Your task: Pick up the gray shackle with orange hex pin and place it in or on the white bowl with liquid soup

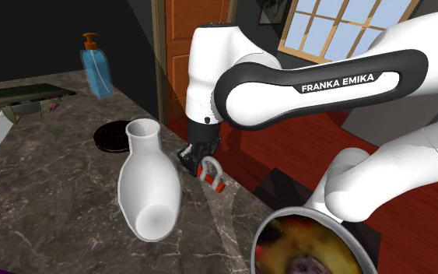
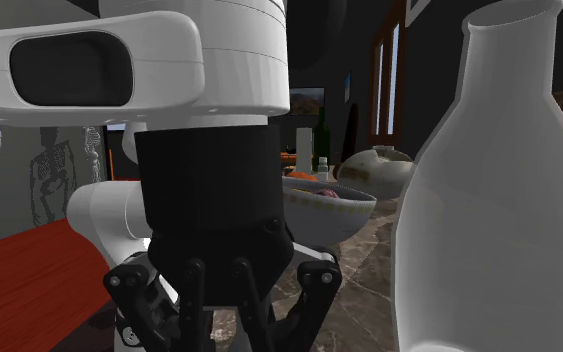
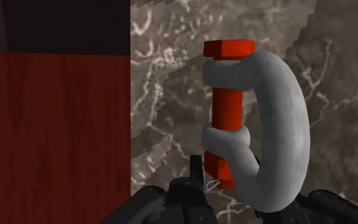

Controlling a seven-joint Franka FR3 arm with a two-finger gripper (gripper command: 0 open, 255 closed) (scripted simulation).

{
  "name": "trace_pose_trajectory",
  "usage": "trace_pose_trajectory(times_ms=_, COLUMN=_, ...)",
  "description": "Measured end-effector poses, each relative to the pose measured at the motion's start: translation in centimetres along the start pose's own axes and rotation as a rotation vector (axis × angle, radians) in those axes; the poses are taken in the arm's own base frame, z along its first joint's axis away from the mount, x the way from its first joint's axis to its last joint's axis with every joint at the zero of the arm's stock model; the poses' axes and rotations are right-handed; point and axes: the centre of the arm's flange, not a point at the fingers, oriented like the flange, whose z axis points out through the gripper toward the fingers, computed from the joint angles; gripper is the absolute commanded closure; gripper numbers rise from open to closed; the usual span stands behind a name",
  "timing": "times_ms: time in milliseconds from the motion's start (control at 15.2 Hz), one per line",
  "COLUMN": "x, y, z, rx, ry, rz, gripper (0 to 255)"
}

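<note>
Shoulder view: gripper (image 1: 203,163) at frame centre, clamped on the shackle (image 1: 212,174). It looks lifted off the marble counter (image 1: 54,202) for carrying. The bowl (image 1: 357,249) is at lower right.
Second exterior view: bowl (image 2: 344,212) mid-frame, beyond the hand.
Wrist view: shackle (image 3: 285,114) right of centre. Grey curved bow, orange-red hex pin (image 3: 227,108) across its mouth.

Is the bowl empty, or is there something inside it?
Not empty. In the shoulder view the bowl holds mottled yellow and red-brown liquid. The shackle is not in it.
</note>
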Motion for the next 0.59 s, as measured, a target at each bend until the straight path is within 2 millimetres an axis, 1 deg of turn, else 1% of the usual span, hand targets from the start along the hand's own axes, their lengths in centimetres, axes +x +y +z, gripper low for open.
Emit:
trace_pose_trajectory(times_ms=132, x=0.0, y=0.0, z=0.0, rx=0.0, ry=0.0, rz=0.0, gripper=255)
trace_pose_trajectory(times_ms=264, x=0.0, y=-0.1, z=-0.6, rx=-0.001, ry=-0.002, rz=-0.001, gripper=255)
trace_pose_trajectory(times_ms=594, x=-0.1, y=-0.2, z=-3.0, rx=-0.001, ry=-0.002, rz=-0.001, gripper=255)
